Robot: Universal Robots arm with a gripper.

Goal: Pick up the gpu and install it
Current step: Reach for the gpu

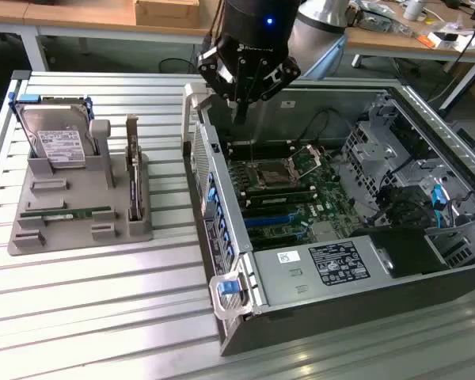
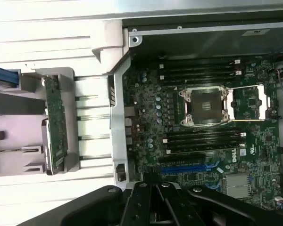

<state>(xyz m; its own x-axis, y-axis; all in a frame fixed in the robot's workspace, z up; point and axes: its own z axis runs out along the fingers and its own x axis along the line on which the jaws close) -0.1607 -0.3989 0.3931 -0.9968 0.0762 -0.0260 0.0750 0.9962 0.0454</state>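
Gpu (image 1: 132, 170) is sitting ungrasped in the gray holder (image 1: 71, 237), frame's left. I'm hovering the gripper (image 1: 240, 109) over the computer case (image 1: 214, 214), fingers (image 2: 140, 197) closed and empty. Pickup calls for opening them.

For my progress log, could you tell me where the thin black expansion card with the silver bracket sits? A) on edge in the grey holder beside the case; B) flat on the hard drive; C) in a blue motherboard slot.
A: the black expansion card stands on edge in the grey plastic holder, outside the open computer case.
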